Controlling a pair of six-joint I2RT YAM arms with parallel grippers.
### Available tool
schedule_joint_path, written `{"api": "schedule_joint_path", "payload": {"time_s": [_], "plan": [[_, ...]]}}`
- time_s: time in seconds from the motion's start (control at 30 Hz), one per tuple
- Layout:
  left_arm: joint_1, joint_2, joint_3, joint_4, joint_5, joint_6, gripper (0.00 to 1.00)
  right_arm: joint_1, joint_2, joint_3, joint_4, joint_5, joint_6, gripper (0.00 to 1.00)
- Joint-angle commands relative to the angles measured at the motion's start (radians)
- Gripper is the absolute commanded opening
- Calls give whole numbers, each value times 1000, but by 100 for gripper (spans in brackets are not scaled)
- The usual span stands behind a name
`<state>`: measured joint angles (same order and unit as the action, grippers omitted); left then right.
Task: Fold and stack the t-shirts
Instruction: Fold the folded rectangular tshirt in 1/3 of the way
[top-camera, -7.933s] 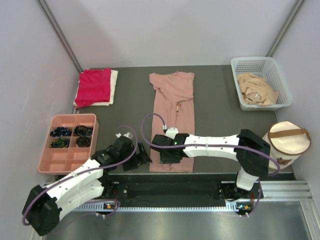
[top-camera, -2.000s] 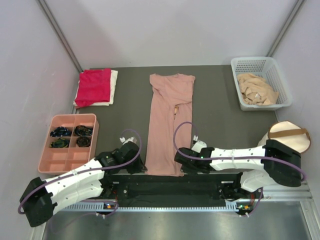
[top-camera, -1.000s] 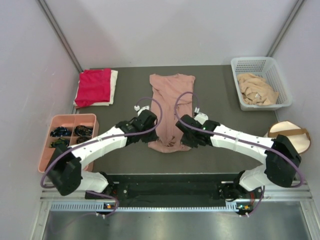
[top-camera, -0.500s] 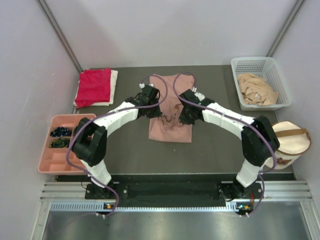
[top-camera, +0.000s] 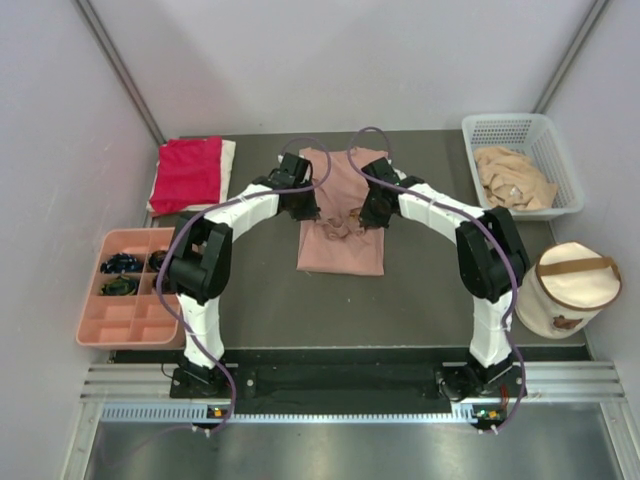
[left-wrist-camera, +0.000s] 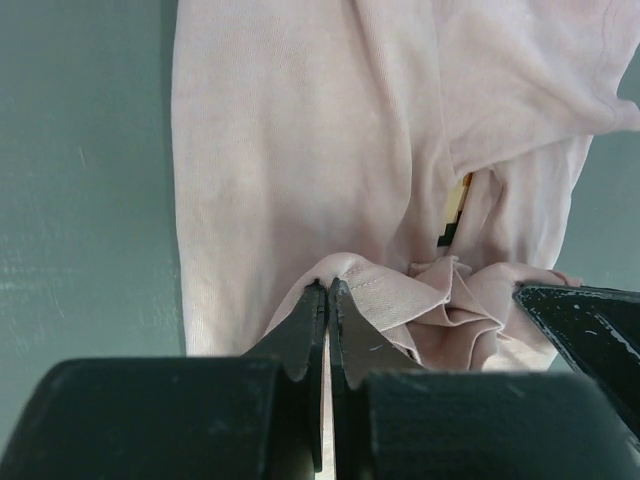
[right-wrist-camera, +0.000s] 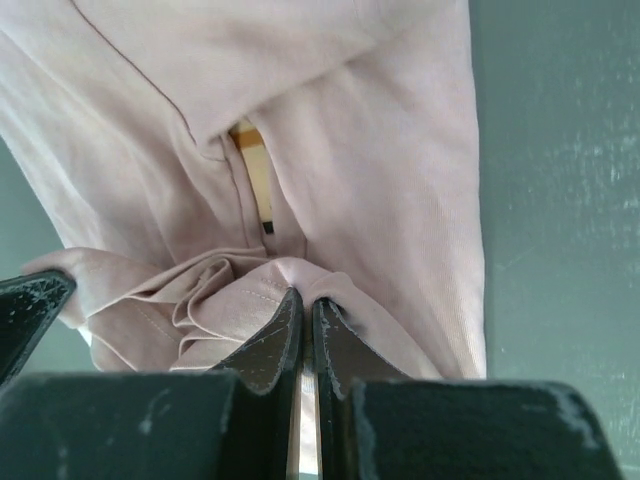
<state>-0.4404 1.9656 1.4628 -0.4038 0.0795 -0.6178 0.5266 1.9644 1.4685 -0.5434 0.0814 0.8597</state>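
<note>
The dusty-pink t-shirt (top-camera: 340, 250) lies in the middle of the table, its lower half doubled up over the upper half. My left gripper (top-camera: 312, 214) is shut on the left corner of the hem (left-wrist-camera: 345, 272). On the right corner (right-wrist-camera: 290, 272) my right gripper (top-camera: 368, 218) is shut too. Between the two grippers the hem sags in loose folds (left-wrist-camera: 455, 305). A bit of the print (right-wrist-camera: 255, 170) peeks out from a crease. A folded red t-shirt (top-camera: 188, 172) rests on a white one (top-camera: 229, 168) at the back left. In the basket lies a tan t-shirt (top-camera: 512, 178), crumpled.
A white mesh basket (top-camera: 500, 125) stands at the back right. The round cream bag (top-camera: 572, 288) with a brown strap sits by the right edge. A pink compartment tray (top-camera: 110, 320) with dark small items is at the left. Both arms stretch far forward over the table.
Both grippers have carried the pink shirt's hem from the near edge toward the collar, doubling the shirt over. The arms have stretched out from their bases.
</note>
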Motion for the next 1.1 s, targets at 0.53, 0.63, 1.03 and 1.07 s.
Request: {"api": "schedule_joint_path", "payload": {"time_s": [0.53, 0.63, 1.03, 1.07], "plan": [[54, 76, 131, 30, 34, 58, 0, -100, 57, 142, -3, 6, -82, 0], [60, 87, 143, 26, 34, 67, 0, -108, 70, 156, -4, 1, -87, 0], [86, 128, 198, 22, 58, 78, 0, -125, 82, 182, -19, 30, -122, 33], [92, 128, 208, 26, 72, 84, 2, -129, 73, 179, -23, 49, -131, 42]]}}
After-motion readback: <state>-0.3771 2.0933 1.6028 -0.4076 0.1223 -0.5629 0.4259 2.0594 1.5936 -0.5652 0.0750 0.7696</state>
